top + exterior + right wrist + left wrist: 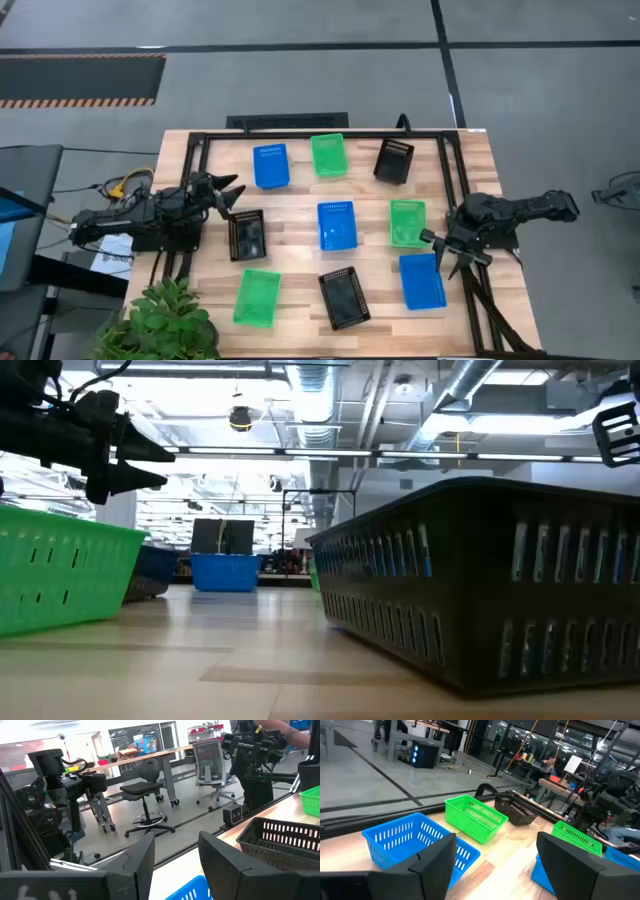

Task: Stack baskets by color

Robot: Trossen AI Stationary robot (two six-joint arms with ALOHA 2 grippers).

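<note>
Several small mesh baskets lie apart on the wooden table, each resting on its base. Three are blue, three green and three black. My left gripper hovers open at the table's left side, just beyond the left black basket. It points toward the blue basket and green basket of the far row. My right gripper stands open at the right side, at the right edge of the near blue basket. Nothing is between either gripper's fingers.
A dark metal frame borders the table's far, left and right sides. A leafy plant stands at the near left corner. In the low view a black basket looms at the near right and a green one at the near left.
</note>
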